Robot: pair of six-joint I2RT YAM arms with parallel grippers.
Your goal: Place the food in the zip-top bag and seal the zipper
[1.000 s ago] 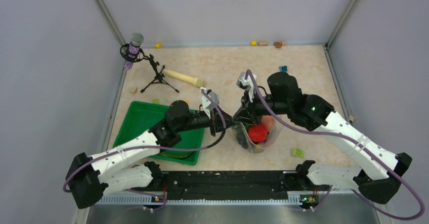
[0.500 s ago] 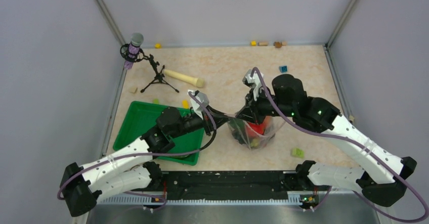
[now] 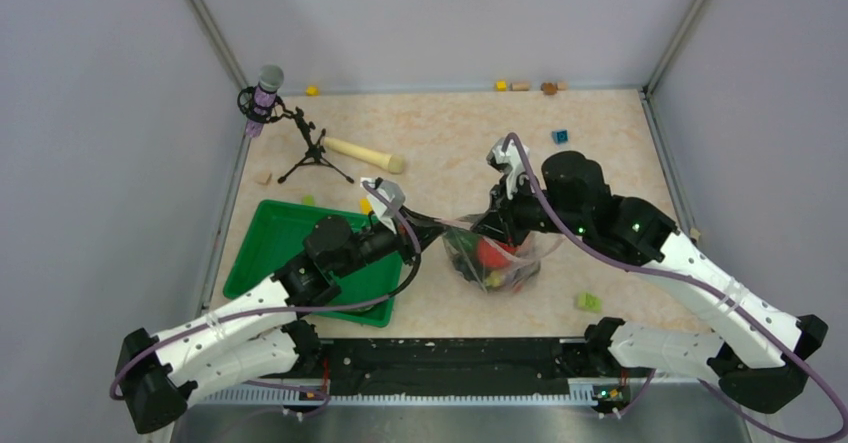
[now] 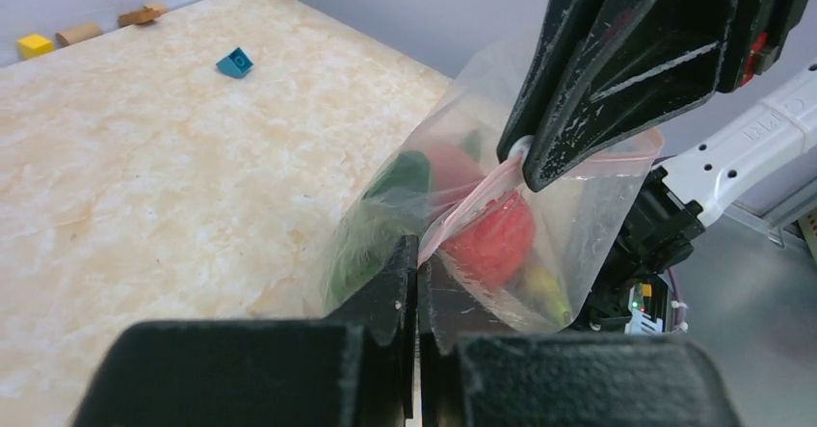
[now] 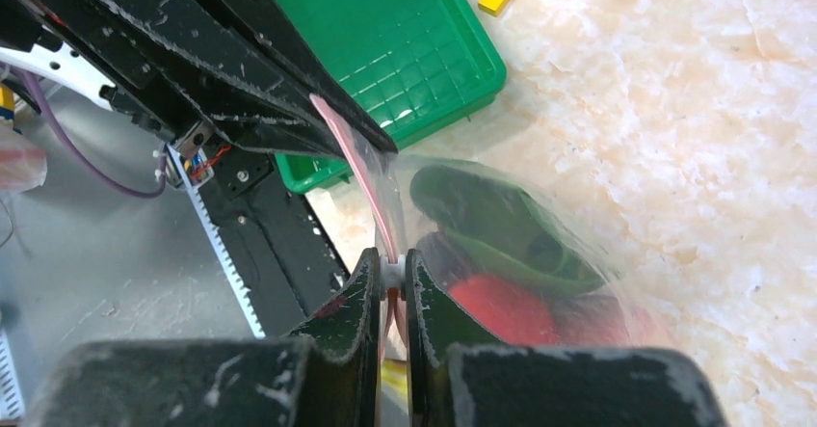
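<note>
Beige tabletop (image 3: 450, 133) — left tool (image 4: 417, 258) and right tool (image 5: 390, 271) clenched on zipper (image 4: 467, 205), lengthwise left–right

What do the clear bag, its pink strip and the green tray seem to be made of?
The zip-top bag looks like thin, clear, glossy plastic film: food shows through and it creases. Its zipper seems a thicker pale pink plastic strip. The green tray looks like rigid, shiny moulded plastic, with a grid floor catching light.

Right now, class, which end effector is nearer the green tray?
Left. The left end effector pinches the pink zipper just right of the green tray; the right end effector grips it farther right, over the bag.
</note>
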